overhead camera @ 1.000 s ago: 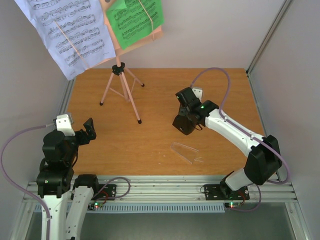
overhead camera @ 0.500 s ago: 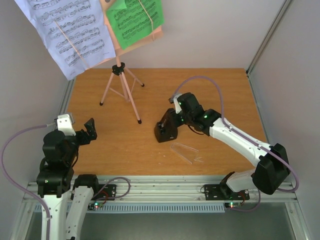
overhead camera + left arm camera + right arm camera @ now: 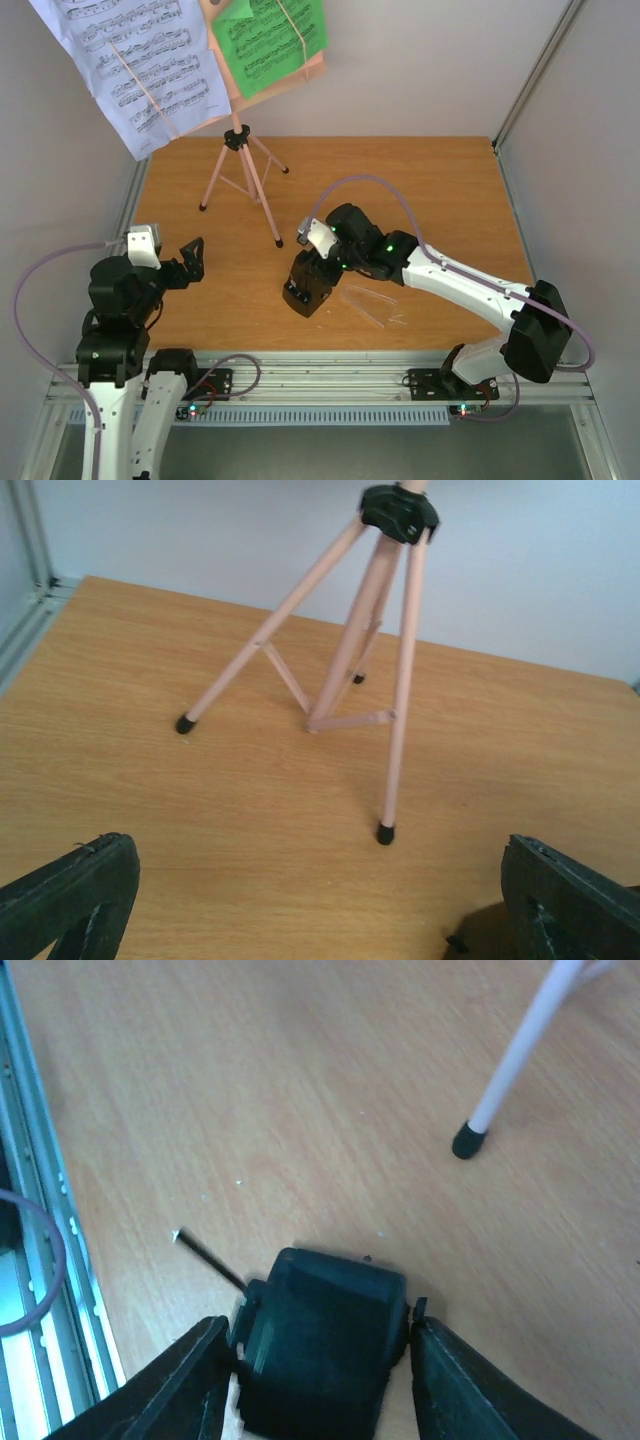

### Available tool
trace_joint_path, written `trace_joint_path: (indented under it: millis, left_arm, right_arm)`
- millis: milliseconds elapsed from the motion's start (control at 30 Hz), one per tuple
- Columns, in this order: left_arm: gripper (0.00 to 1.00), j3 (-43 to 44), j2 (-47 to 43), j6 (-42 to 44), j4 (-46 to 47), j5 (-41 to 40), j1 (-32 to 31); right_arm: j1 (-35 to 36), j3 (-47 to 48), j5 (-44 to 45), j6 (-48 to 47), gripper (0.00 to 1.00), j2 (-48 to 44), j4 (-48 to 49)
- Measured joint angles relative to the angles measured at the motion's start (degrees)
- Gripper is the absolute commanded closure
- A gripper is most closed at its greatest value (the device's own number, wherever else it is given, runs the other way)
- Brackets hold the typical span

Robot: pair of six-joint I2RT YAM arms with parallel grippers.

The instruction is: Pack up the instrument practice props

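Note:
The pink tripod music stand (image 3: 243, 180) stands at the back left of the table. Its desk (image 3: 312, 68) carries a white sheet (image 3: 140, 60) and a green sheet (image 3: 270, 40) of music. My right gripper (image 3: 305, 283) is shut on the small black metronome (image 3: 301, 294), low over the table's middle front. In the right wrist view the metronome (image 3: 325, 1310) fills the gap of the right gripper (image 3: 318, 1385), with its thin rod sticking out to the left. Its clear cover (image 3: 370, 303) lies flat just to the right. My left gripper (image 3: 190, 262) is open and holds nothing; in its own view the left gripper (image 3: 320, 910) faces the tripod legs (image 3: 350, 670).
An aluminium rail (image 3: 320, 375) runs along the table's near edge, also in the right wrist view as the rail (image 3: 40, 1260). One tripod foot (image 3: 467, 1140) stands a short way beyond the metronome. Walls close the table in at the back, left and right.
My right arm has carried the metronome left and toward the front edge, bringing it beside the clear cover. My left gripper has shifted slightly right, still open.

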Motion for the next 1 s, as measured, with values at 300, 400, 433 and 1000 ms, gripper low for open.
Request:
trace_joint_path:
  millis: [300,400,433,1000]
  left_arm:
    - [0.01,-4.3,0.6,-8.2,6.8,12.2,0.0]
    - [0.02,-9.2,0.7,-13.6,11.2,15.9,0.0]
    - [0.02,-10.6,0.8,-14.9,12.3,16.9,-0.2]
    - [0.19,-29.8,29.7,-26.2,48.0,25.1,-16.2]
  right_arm:
    - [0.9,-1.4,-1.5,0.1,0.17,-5.9,0.8]
    - [1.0,-3.8,-1.2,1.7,0.17,-12.3,2.1]
    - [1.0,-4.7,-0.5,2.6,0.17,-14.6,2.5]
    - [-7.8,-28.3,5.4,32.9,0.38,-20.2,9.0]
